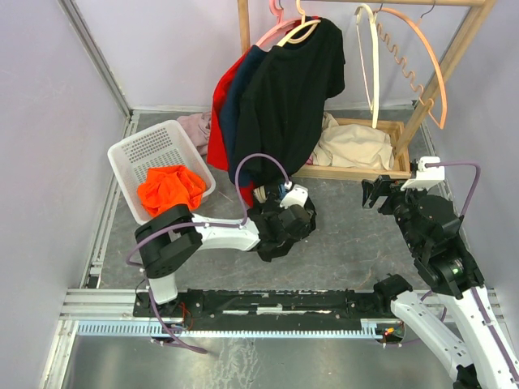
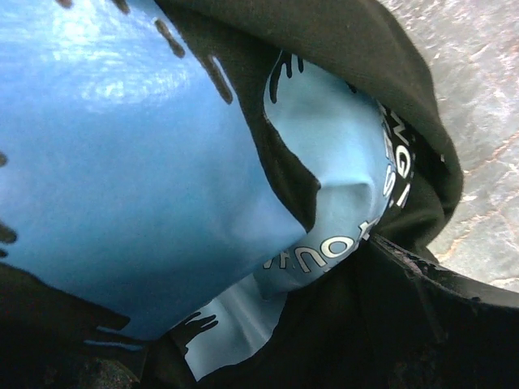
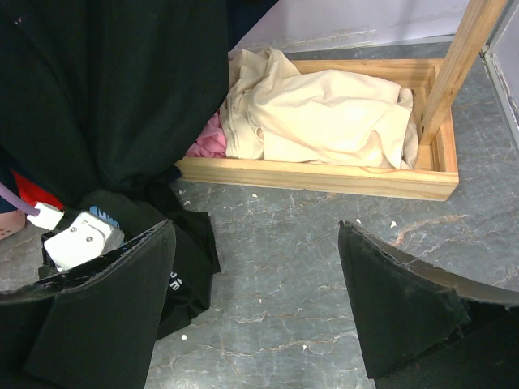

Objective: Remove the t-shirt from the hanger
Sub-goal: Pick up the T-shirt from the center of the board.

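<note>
The black t-shirt [image 1: 292,97] hangs on a cream hanger [image 1: 302,31] from the wooden rack [image 1: 243,24] at the top centre of the overhead view. Its lower hem is gathered toward the middle of the frame, where it hangs behind the end of the left arm. In the left wrist view the blue print [image 2: 162,162] with white lettering of a separate black garment on the counter fills about half the frame. Only 1 of the left fingers [image 2: 454,296] shows, at the lower right, but they are spread wide.

The right fingers [image 1: 375,193] are right of centre, spread wide with nothing between them, above the grey counter [image 1: 357,243] and apart from the shirt.

At the left a white basket [image 1: 130,154] holds an orange garment [image 1: 170,188]. Behind the shirt, a wooden tray [image 1: 357,172] holds a cream cloth [image 1: 357,146].
</note>
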### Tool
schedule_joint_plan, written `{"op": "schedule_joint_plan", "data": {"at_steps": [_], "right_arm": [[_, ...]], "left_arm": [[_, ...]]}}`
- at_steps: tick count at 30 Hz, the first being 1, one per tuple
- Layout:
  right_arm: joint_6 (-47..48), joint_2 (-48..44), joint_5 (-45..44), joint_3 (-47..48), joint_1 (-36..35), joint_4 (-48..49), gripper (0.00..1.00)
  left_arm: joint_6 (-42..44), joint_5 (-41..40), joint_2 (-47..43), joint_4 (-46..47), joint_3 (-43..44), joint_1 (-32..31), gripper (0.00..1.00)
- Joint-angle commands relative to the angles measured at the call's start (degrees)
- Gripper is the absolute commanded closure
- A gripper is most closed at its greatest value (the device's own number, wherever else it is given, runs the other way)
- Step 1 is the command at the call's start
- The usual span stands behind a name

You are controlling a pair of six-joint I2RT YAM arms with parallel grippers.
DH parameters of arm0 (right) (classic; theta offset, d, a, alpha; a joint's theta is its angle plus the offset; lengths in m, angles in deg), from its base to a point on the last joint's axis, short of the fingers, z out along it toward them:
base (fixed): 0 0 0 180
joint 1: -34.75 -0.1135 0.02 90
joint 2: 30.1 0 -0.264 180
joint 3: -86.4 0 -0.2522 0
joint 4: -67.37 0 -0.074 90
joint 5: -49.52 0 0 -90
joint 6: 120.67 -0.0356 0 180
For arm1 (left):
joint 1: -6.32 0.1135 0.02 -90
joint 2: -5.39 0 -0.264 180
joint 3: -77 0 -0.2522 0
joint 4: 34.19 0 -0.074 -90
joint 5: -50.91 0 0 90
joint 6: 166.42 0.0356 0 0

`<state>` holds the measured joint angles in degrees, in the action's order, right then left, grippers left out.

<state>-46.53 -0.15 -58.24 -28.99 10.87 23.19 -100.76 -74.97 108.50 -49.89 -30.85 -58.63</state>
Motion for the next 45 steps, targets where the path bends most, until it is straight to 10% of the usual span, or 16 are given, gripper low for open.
{"op": "schedule_joint_plan", "data": {"at_steps": [1, 10, 27, 45], "right_arm": [[-0.5, -0.3, 0.5, 0.1, 0.2, 2.7, 0.11], [-0.7, 0.1, 0.7, -0.1, 0.2, 3.1, 0.12], [-0.7, -0.7, 0.0, -0.2, 0.2, 2.9, 0.12], [-0.9, -1.6, -2.6, -0.3, 0.2, 2.8, 0.12]], "left_arm": [[-4.2, 0.5, 1.6, 3.4, -2.6, 1.2, 0.03], [-7.5, 6.7, 5.6, 4.5, -5.0, 0.7, 0.17], [-9.4, 13.3, 15.0, 4.0, 3.9, -8.5, 0.96], [-2.9, -10.3, -13.2, -9.9, 4.8, -13.8, 0.97]]}}
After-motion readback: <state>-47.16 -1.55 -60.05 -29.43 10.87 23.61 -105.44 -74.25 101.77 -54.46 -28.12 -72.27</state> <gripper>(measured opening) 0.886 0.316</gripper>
